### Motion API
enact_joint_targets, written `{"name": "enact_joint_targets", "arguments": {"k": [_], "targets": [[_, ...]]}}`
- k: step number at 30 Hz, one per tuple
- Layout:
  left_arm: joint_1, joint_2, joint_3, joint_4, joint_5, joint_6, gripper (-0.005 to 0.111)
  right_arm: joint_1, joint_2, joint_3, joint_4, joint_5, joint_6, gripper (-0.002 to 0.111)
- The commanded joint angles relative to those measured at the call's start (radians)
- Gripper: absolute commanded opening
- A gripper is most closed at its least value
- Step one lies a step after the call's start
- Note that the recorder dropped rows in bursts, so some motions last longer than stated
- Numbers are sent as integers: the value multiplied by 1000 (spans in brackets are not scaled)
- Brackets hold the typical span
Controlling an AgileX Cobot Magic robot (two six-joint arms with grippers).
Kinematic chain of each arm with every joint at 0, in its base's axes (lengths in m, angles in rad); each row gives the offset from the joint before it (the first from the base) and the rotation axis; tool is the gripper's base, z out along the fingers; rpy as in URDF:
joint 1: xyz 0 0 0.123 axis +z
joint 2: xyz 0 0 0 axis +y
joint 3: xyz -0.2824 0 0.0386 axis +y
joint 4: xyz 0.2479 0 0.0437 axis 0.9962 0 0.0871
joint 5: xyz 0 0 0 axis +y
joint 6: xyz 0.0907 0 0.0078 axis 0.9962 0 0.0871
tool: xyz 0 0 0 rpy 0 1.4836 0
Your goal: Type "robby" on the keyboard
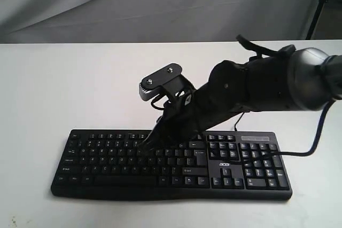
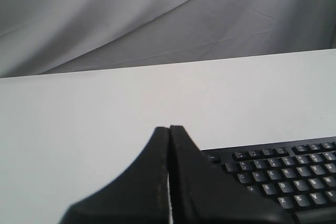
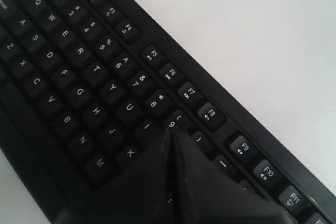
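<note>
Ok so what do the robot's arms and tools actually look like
The right arm is rounded glossy black segments with a grey dome-shaped joint, a grey camera bracketed near the wrist, and a black cable looping below. The right tool and left tool are matte black wedges tapering to a narrow tip. Nothing more of the left side shows.

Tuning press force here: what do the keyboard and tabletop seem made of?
The keyboard looks like matte black plastic with white printed legends. The table appears smooth matte white, perhaps laminate or painted board; no grain shows.
</note>
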Motion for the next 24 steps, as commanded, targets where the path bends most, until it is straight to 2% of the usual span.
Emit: {"name": "enact_joint_targets", "arguments": {"k": [1, 24], "targets": [[-6, -3, 4, 5, -7, -3, 0, -2, 13, 6, 0, -22, 4, 0], [-6, -3, 4, 5, -7, -3, 0, 9, 82, 6, 46, -55, -44, 0]]}}
